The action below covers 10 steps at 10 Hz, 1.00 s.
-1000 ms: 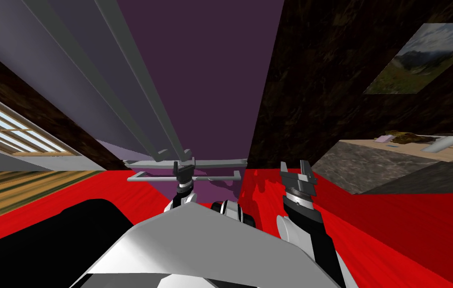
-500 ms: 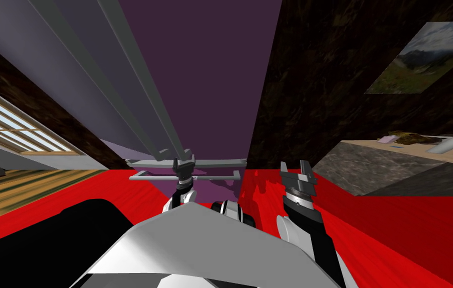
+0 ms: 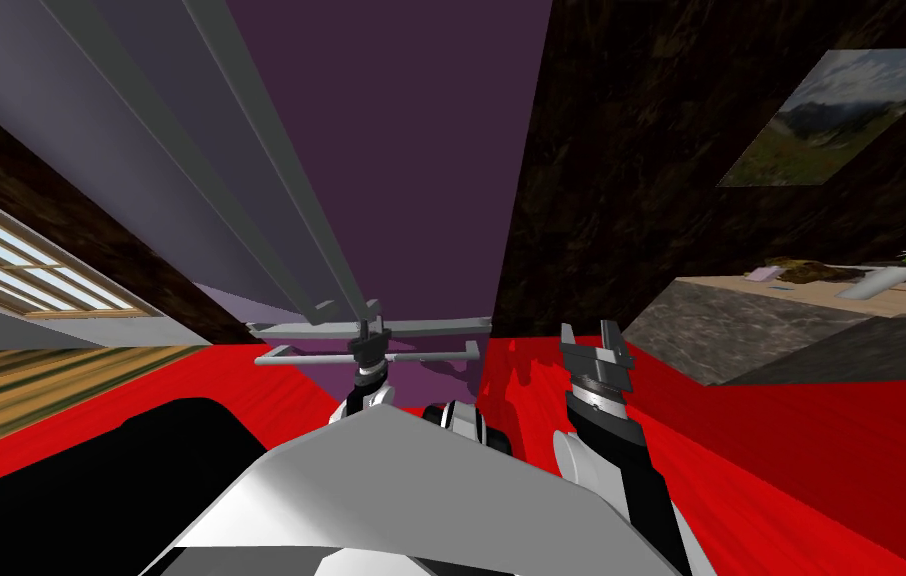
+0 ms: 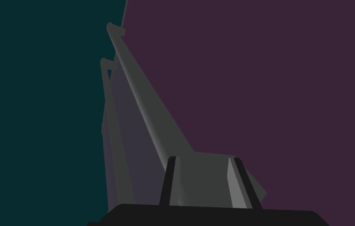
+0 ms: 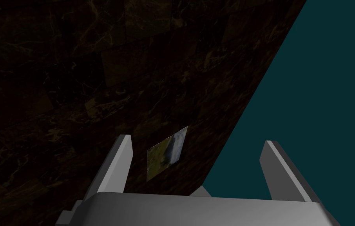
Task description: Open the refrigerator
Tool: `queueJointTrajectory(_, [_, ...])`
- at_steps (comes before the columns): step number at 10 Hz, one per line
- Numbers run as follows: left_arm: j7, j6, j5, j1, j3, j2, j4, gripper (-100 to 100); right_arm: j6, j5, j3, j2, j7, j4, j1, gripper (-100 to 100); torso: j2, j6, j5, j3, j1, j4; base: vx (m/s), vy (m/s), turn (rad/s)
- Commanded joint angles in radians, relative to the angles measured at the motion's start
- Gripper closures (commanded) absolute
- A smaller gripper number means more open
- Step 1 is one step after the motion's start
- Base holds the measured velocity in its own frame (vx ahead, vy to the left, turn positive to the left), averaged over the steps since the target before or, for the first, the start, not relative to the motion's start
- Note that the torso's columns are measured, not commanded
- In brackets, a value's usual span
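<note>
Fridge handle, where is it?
In the head view, the long grey handle runs up the purple refrigerator door, left of centre, lower end in the left gripper's jaws.

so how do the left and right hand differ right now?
Left hand is shut on the grey handle; right hand is open and empty. Left hand is at the purple door; right hand sits off to its side, touching nothing. Both point forward, side by side.

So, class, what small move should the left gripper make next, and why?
Probably a short pull back toward the body: the left gripper presses both sides of the grey handle on the purple door, so the grasp looks set. The right gripper hangs open, idle.
</note>
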Motion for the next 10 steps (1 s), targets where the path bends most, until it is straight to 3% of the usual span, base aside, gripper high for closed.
queueJointTrajectory(1, [0.000,-0.014,-0.006,0.003,-0.005,-0.006,0.011,100,0.000,0.000,0.000,0.000,0.000,0.000,0.000,0,0.000,0.000,0.000,0.000,0.001,0.000,-0.004,-0.005,-0.014])
queueJointTrajectory(2, [-0.032,0.006,0.003,0.006,0.018,-0.019,-0.010,100,0.000,0.000,0.000,0.000,0.000,0.000,0.000,0,0.000,0.000,-0.001,0.000,0.000,0.001,-0.040,-0.143,0.168])
queueJointTrajectory(4, [-0.063,0.030,0.014,0.010,0.042,-0.032,-0.032,100,0.000,0.000,0.000,0.000,0.000,0.000,0.000,0,0.012,-0.004,-0.005,0.007,-0.010,0.006,-0.062,-0.255,0.214])
queueJointTrajectory(10, [-0.157,0.102,0.047,0.021,0.116,-0.070,-0.095,100,0.000,0.000,0.000,0.000,0.000,0.000,0.000,0,0.001,0.002,-0.005,0.000,-0.009,0.002,-0.085,-0.198,0.157])
